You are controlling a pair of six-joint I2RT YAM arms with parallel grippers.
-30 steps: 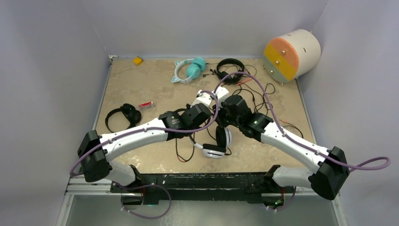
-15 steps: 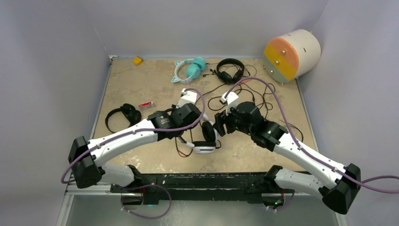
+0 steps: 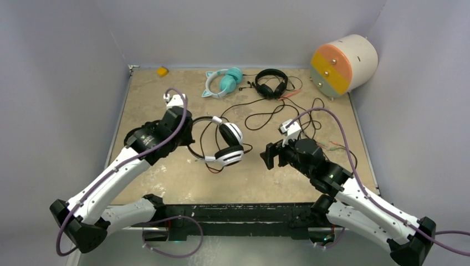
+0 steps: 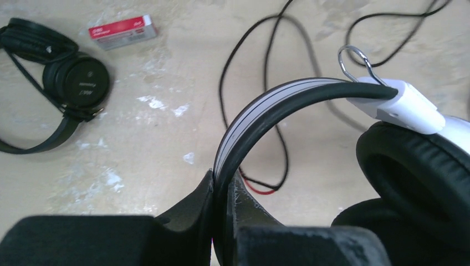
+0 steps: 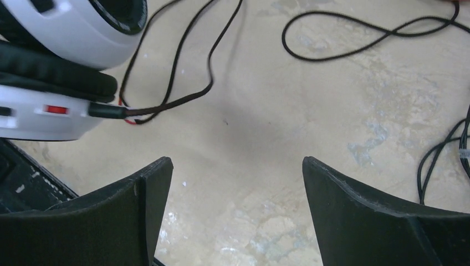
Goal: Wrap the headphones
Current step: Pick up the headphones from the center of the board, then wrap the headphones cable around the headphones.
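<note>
My left gripper [image 3: 188,134] [image 4: 224,178] is shut on the headband of the white-and-black headphones [image 3: 226,145] [image 4: 277,105], whose ear cups hang to its right at the table's middle. The headset's thin black cable [image 3: 265,114] trails loosely toward the back right. My right gripper [image 3: 270,155] [image 5: 236,162] stands open with nothing between its fingers, a little right of the white ear cup [image 5: 77,33]. The teal cat-ear headphones [image 3: 224,82] and the black headphones with red accents [image 3: 271,83] lie at the back. The all-black headphones [image 4: 69,83] lie at the left, hidden under my left arm in the top view.
A small red-and-white box [image 4: 122,32] lies beside the all-black headset. A cream drum with orange and green drawer fronts [image 3: 343,62] rests at the back right corner. A small yellow piece [image 3: 162,71] sits at the back left. Loose cable loops [image 3: 310,113] cover the right side.
My left arm has carried the white-and-black headphones leftward by the headband. My right gripper has opened, let go of them and drawn back toward the near right.
</note>
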